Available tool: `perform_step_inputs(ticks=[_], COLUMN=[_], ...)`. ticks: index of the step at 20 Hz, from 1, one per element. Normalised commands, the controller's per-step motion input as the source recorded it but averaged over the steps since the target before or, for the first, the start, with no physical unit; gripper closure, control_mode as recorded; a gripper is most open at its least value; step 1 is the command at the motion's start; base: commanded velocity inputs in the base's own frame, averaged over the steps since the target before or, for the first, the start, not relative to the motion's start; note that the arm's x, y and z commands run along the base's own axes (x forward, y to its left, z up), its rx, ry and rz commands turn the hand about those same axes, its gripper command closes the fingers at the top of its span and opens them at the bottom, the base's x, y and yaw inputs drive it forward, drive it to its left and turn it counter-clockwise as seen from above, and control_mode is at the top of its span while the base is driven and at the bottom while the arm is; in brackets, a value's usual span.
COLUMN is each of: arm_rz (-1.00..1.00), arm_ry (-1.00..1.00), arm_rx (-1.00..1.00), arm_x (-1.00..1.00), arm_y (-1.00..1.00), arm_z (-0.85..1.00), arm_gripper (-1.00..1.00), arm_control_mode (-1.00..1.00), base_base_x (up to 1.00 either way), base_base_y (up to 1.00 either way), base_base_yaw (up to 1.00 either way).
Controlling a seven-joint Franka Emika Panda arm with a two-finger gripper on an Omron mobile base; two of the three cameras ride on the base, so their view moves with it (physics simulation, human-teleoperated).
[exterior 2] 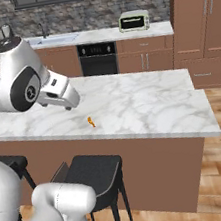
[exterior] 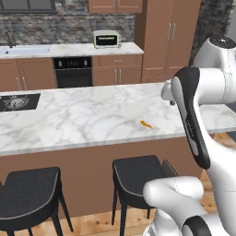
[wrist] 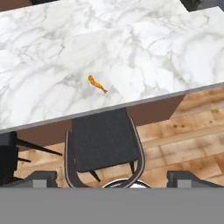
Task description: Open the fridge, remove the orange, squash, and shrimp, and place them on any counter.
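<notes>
The shrimp (exterior: 146,124) (exterior 2: 90,121) (wrist: 97,84), a tiny thin orange curl, lies by itself on the white marble island counter (exterior: 83,115) (exterior 2: 141,102) (wrist: 153,43), close to its near edge. My gripper (wrist: 113,180) hovers above and in front of that edge, looking down at the shrimp from some distance. It is open, its two dark fingertips (wrist: 43,177) are far apart, and nothing is between them. The fridge, the orange and the squash are out of view.
Dark stools (exterior: 138,173) (exterior 2: 97,175) (wrist: 103,140) stand under the island's near side on a wooden floor. A black cooktop (exterior: 18,101) is set into the island's left end. Behind, a back counter carries a toaster oven (exterior: 107,39) (exterior 2: 134,20), with tall wooden cabinets (exterior: 170,32) beside it.
</notes>
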Motion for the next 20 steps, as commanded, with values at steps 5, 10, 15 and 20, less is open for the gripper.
perform_step_inputs(ticks=[5,10,15,20], arm_rz=[0.06,0.11,0.01,0.0], arm_ry=[0.03,0.02,-0.01,0.0], arm_rx=[0.0,0.0,-0.01,0.0], arm_x=[-0.38,-0.56,-0.25,0.0], arm_y=[0.17,0.24,0.22,0.0], arm_z=[0.03,0.0,0.01,0.0], arm_gripper=[-1.0,-1.0,-1.0,-1.0], arm_control_mode=[-1.0,-1.0,-1.0,-1.0], base_base_x=[0.0,0.0,0.0,0.0], base_base_y=[0.0,0.0,0.0,0.0], base_base_yaw=[0.0,0.0,0.0,0.0])
